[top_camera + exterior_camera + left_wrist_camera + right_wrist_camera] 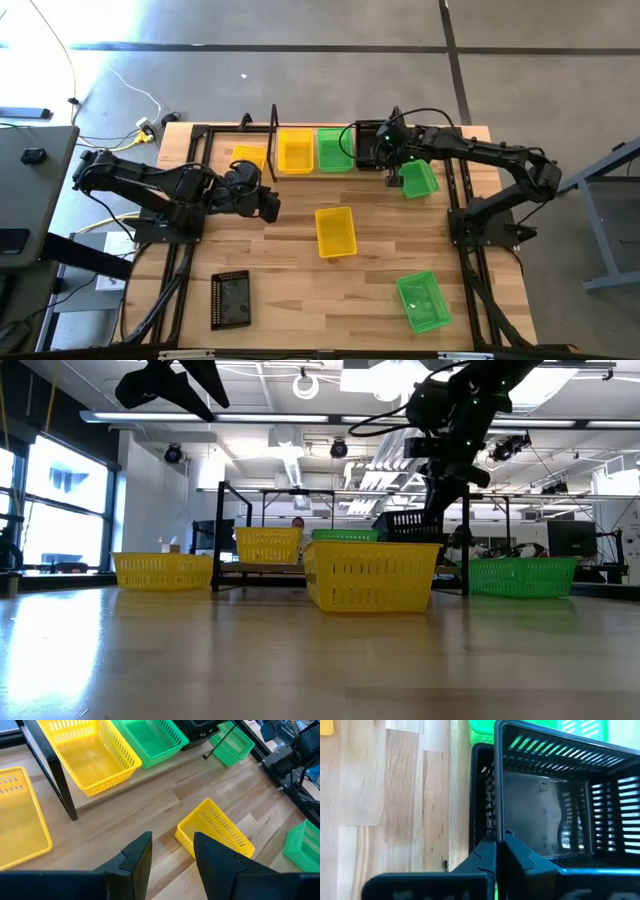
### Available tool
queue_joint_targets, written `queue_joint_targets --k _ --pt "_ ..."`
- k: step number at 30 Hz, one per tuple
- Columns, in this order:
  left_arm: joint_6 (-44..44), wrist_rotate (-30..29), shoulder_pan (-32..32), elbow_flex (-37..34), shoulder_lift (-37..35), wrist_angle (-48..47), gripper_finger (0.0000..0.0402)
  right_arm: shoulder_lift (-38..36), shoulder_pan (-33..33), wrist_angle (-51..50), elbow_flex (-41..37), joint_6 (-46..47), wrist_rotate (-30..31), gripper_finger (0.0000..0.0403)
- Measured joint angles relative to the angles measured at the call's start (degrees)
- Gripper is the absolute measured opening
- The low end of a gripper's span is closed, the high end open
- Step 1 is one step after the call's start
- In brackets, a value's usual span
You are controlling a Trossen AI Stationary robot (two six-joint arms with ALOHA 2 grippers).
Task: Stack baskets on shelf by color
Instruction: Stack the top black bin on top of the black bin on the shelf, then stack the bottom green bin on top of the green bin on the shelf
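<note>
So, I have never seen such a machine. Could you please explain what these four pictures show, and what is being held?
It is a robot with two dark arms at a wooden table. Each arm ends in a two-finger gripper. One picture looks straight down, one looks level across the tabletop, and two come from cameras on the wrists.

At the back stands a narrow light-wood shelf with black metal frames. It carries a yellow plastic mesh basket and a green mesh basket.

The right gripper is shut on the wall of a black mesh basket at the shelf's right end. The left gripper is open and holds nothing.

Loose on the table lie a central yellow basket, a left yellow basket, a near green basket, a far green basket and a second black basket.
</note>
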Motion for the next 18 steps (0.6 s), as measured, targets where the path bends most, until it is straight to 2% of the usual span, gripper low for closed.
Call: queue_joint_targets --k 9,18 --pt "0.02 0.0 0.0 0.0 0.0 0.0 0.0135 0.17 0.0 -1.39 1.02 1.03 0.0 0.0088" --pt "0.02 -0.06 0.0 0.0 0.0 -0.02 0.0135 0.09 0.0 -7.0 6.19 4.22 -0.92 0.0106"
